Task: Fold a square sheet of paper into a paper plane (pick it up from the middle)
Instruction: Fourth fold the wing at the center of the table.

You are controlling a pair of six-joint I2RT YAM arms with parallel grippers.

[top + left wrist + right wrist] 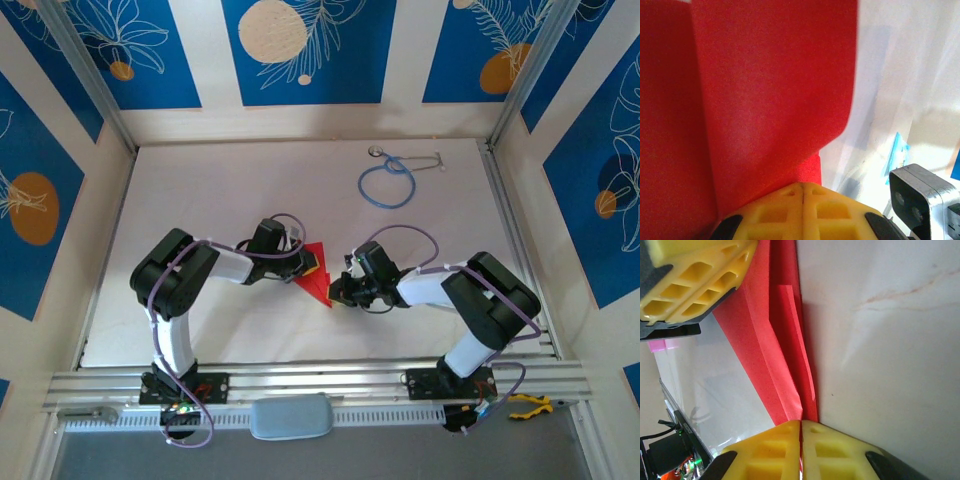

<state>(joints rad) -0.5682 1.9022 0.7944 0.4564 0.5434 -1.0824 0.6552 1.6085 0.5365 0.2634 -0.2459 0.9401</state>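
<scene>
The square sheet of paper (314, 274) is bright red and folded into a slim pointed wedge, close to a paper plane shape, held above the table's middle. Its point faces the near edge. My left gripper (300, 263) is shut on its left side; in the left wrist view the yellow fingertips (790, 200) meet on a flap of the red paper (765, 90). My right gripper (338, 292) is shut on the pointed end. In the right wrist view the layered folds of the paper (785, 345) run from my right gripper (801, 424) up to the left gripper's yellow fingers (695, 275).
A blue stethoscope (388, 182) lies at the back right of the white table (200, 200). Walls stand on three sides. An aluminium rail (320, 382) with both arm bases runs along the near edge.
</scene>
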